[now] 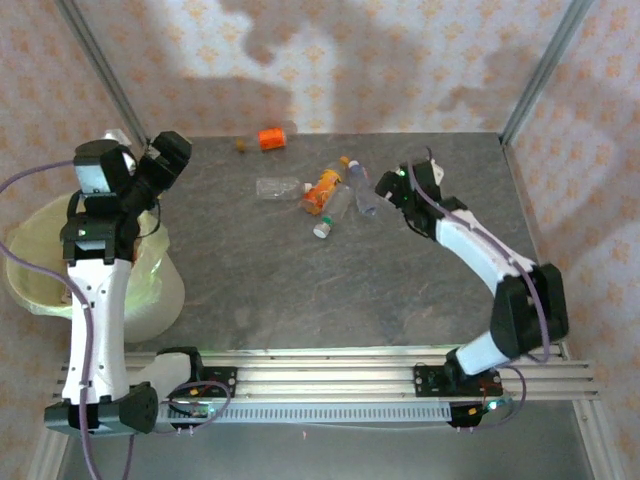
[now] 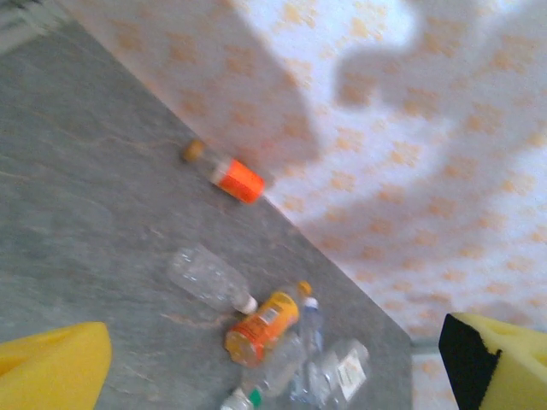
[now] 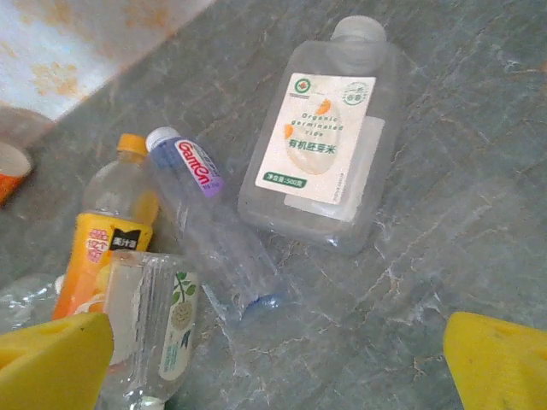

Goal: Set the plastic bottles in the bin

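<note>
1. Left pincer [image 1: 165, 158] hangs released and empty above the bin [image 1: 30, 275], off the surface's [image 1: 300, 285] left edge.
2. Right pincer [image 3: 282, 367], released, hovers over the plastic bottles [image 1: 330, 195] clustered mid-surface; the next move probably calls for lowering and clamping one.

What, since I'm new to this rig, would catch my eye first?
A huddle of plastic bottles lies in the middle of the table, with the right pincer open just beside it. One orange-labelled bottle lies apart at the far edge by the wall. The white bin, lined with a yellow-green bag, stands at the table's left edge.
</note>
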Motion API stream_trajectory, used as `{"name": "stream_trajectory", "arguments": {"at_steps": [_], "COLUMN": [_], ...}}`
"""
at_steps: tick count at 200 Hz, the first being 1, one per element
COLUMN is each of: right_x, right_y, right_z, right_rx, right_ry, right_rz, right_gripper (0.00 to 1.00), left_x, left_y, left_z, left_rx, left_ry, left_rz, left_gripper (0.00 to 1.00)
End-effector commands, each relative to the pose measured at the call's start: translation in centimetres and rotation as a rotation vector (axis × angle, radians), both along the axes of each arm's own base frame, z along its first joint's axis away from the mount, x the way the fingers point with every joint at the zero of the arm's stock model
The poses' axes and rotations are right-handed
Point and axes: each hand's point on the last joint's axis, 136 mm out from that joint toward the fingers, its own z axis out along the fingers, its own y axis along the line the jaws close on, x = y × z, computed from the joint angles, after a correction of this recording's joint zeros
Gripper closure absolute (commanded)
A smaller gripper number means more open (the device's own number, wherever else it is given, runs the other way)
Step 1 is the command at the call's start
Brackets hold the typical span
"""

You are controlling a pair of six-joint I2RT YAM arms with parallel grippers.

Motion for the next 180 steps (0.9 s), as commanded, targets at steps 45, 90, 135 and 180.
{"name": "stream_trajectory", "arguments": {"at_steps": [45, 90, 135, 180], "right_x": [4.7, 7.5, 8.8, 8.9], "right_y": [-2.0, -1.3, -1.2, -2.1], "right_z": [-3.9, -6.6, -9.0, -11.0], "right_rx": [-0.174, -0.167, -0.146, -0.188], "right_ry": [0.191, 0.241, 0.276, 0.325], "right_rz": [-0.107, -0.103, -0.101, -0.137], "right_gripper": [0.01, 0.01, 0.01, 0.01], "left_x": [-2.6, -2.1, -2.1, -1.6], "left_y": [-2.7, -4.7, -8.3, -10.7], "left_z": [0.6, -2.0, -1.0, -1.5], "left_rx": [-0.037, -0.086, -0.038, 0.045], "left_ry": [-0.085, -0.034, -0.091, -0.083], "left_rz": [-0.082, -0.170, -0.283, -0.327], "left_gripper": [0.00, 0.00, 0.00, 0.00]}}
